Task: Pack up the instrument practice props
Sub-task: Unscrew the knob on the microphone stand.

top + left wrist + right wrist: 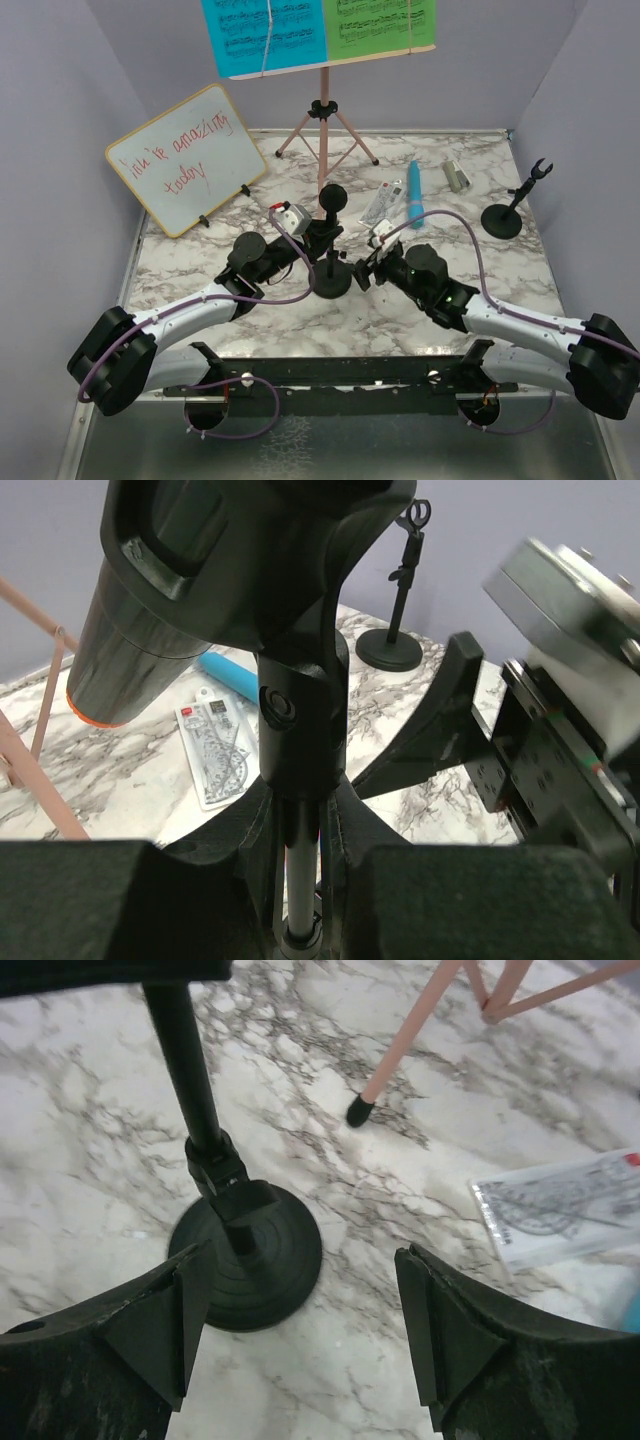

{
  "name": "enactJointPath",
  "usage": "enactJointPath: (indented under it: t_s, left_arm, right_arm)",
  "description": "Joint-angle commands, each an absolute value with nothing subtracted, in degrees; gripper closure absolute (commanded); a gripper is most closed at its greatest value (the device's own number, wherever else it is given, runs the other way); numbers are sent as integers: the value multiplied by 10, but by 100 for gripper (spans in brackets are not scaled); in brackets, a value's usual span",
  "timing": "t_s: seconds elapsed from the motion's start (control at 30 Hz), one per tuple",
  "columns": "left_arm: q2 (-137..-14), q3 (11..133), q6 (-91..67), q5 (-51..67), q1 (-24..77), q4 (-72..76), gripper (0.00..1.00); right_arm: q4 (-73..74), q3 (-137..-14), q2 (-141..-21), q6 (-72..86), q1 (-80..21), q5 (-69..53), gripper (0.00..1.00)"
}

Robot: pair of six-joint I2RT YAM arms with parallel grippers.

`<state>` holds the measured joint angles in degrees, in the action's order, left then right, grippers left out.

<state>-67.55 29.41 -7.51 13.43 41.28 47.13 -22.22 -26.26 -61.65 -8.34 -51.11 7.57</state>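
The black round-based mic holder (332,283) stands in the middle of the marble table (420,320), with the black microphone (333,197) in its clip. The left gripper (300,815) is clamped narrowly on the holder's pole, just under the clip. The right gripper (305,1260) hovers well above the table beside the holder's pole, jaws wide apart and gripping nothing. It does not touch the base.

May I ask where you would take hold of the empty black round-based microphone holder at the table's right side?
Probably on the upright stem of the empty black microphone holder, between disc base and forked clip, approaching level from the near side. The stem is slim enough for jaws; the base lies flat and wide on the marble table.
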Motion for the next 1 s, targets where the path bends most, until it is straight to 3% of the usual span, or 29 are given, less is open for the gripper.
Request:
enactJointPath:
  t_s: [0.0,0.4,0.97]
  left_arm:
    - [-679,282,-70,139,413,418,100]
    - [-673,280,-69,141,413,418,100]
    - [-667,279,-68,142,413,418,100]
  right_arm:
    - [-176,-296,-614,102,-445,-91,22]
    - [-247,-338,-741,438,-302,-302,34]
    - [-368,-326,-814,544,-286,-411,48]
